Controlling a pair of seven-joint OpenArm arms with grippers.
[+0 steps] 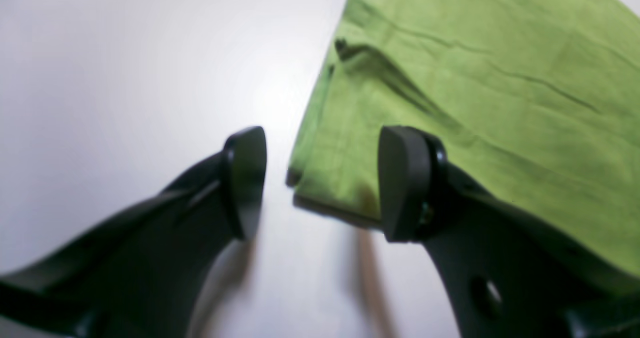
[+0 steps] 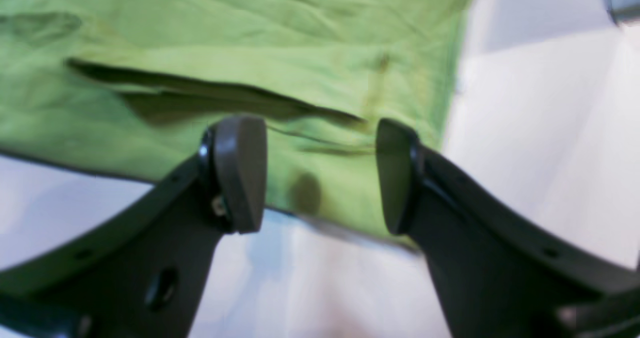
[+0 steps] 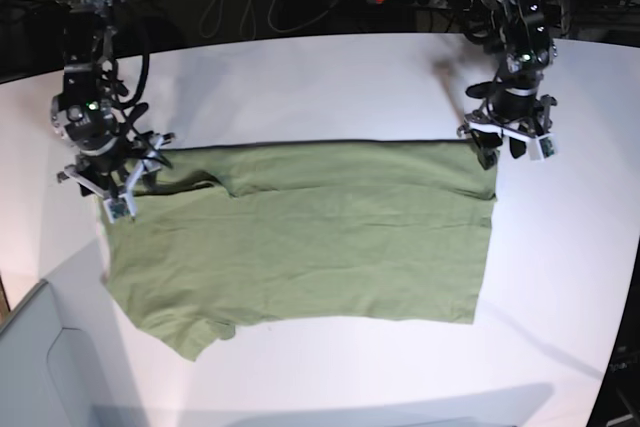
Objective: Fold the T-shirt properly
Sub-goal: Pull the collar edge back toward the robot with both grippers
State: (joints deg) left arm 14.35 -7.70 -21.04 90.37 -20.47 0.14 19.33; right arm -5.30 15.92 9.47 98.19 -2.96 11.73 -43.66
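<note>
Base view, left to right. At the left, the right gripper hovers over the sleeve-side upper corner of the plain olive-green short-sleeved T-shirt of soft cotton-like cloth, its black jaws parted wide and holding nothing (its wrist view shows green fabric lying flat in the gap between the pads, not pinched). The T-shirt lies on the smooth white table, spread as a broad rectangle; the far edge is straight and appears doubled, suggesting that one lengthwise fold has been made, with a sleeve projecting at the lower left. At the right, the left gripper stands above the hem-side upper corner, jaws likewise well apart and empty, with the cloth corner just beside one pad in its wrist view. By this reading the task is at an early-to-middle stage: further folds to bring the garment to a compact rectangle remain, and the lower sleeve is not yet tucked. The fabric is matte, limp and lightly creased, with a raised ridge near each gripper; the gripper pads are rounded, dull and rubber-like.
</note>
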